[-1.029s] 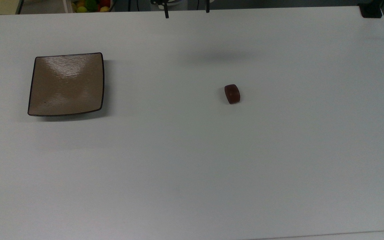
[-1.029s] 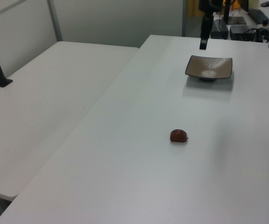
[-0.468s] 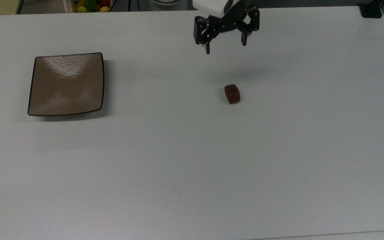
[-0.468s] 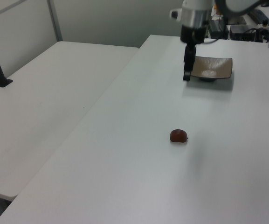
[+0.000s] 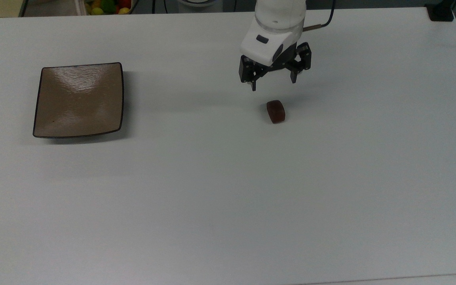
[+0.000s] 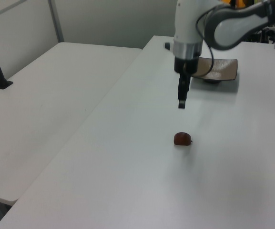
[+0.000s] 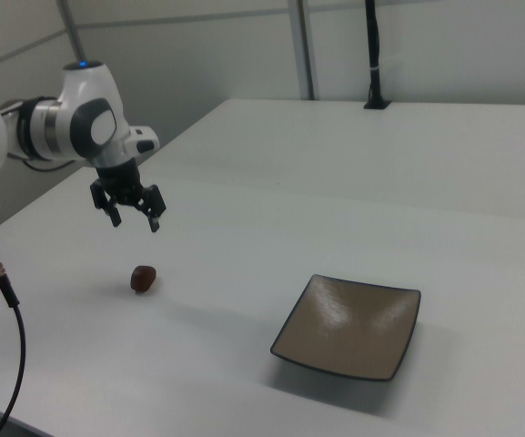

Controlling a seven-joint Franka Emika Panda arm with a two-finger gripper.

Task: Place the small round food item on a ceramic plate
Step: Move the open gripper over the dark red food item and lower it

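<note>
Lying just below the raised, spread pincer [image 5: 273, 86]: small round food item [image 5: 276, 111].

White desk, two things on it

White desk [image 5: 228, 198], matte top. Ceramic plate [image 5: 79, 99] sits flat toward the top view's left, square, tan-brown, dark rim. Small round food item [image 5: 276, 111] lies on the bare desk well apart from the plate, toward the top view's right. In the right view, food item at left, plate at right.
</note>
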